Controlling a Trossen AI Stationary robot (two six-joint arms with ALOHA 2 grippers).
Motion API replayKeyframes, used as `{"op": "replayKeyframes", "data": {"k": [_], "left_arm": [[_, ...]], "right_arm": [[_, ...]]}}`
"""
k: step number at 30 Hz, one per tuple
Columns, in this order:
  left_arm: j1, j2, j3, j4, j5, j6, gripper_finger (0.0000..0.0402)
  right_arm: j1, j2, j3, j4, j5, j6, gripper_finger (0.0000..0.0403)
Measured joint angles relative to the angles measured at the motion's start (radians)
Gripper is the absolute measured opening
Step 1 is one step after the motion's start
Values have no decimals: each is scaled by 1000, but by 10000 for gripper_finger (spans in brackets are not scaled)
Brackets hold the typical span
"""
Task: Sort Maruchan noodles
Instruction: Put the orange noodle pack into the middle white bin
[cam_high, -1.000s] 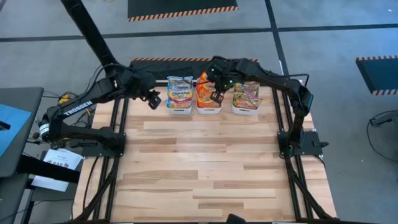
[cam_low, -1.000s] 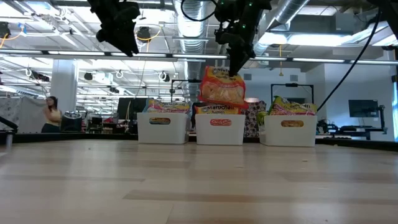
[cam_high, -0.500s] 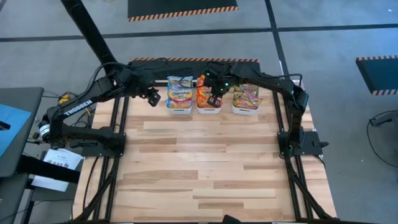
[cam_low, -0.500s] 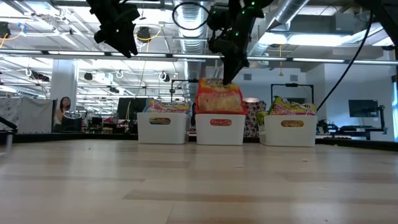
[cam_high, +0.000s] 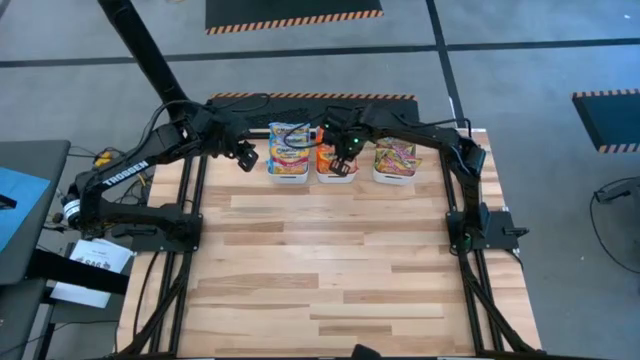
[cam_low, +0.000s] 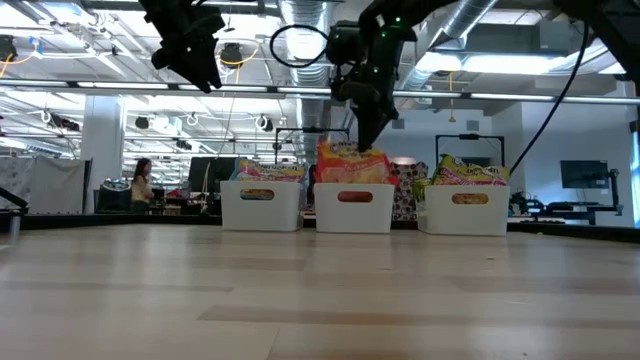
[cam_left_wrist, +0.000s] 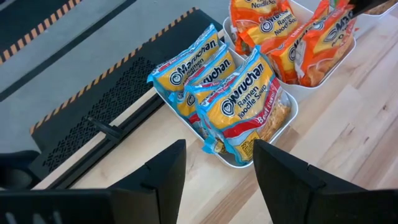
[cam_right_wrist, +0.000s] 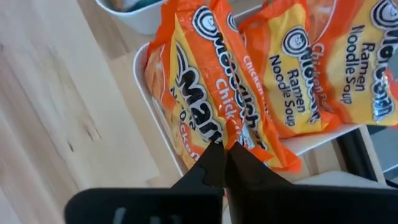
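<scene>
Three white trays stand along the table's far edge. The left tray (cam_high: 289, 176) holds pale yellow-blue Maruchan packets (cam_left_wrist: 239, 102), the middle tray (cam_high: 336, 179) orange ones (cam_high: 328, 152), and the right tray (cam_high: 395, 179) green-yellow ones (cam_high: 396, 152). My right gripper (cam_high: 347, 152) is over the middle tray, shut on an orange packet (cam_right_wrist: 205, 93) that stands in that tray among the others. My left gripper (cam_high: 246, 158) hovers open in the air just left of the left tray, touching nothing. My right gripper pinches the orange packet by its upper sealed edge (cam_right_wrist: 239, 135) between its two fingers (cam_right_wrist: 211, 163), coming from above and pointing down (cam_low: 368, 135). The packet stands nearly upright below the fingers, its lower part down inside the middle tray (cam_low: 355, 208) against the other orange packets.
The wooden table (cam_high: 330, 270) stretches bare from the trays to the near edge. Black frame rails (cam_high: 190, 230) run along both sides of the table. A person (cam_low: 142, 180) shows far off in the room behind the table.
My right gripper has come down and a little toward the table's left over the middle tray, staying shut. The orange packet, which hung clear above the tray, now sits lowered into it among the other orange packets.
</scene>
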Motion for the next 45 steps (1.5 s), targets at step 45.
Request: {"op": "replayKeyframes", "data": {"k": [45], "left_arm": [[0,0,0,0,0,-27,174]], "right_arm": [[-15,196,164,-166,-232,153,182]]}}
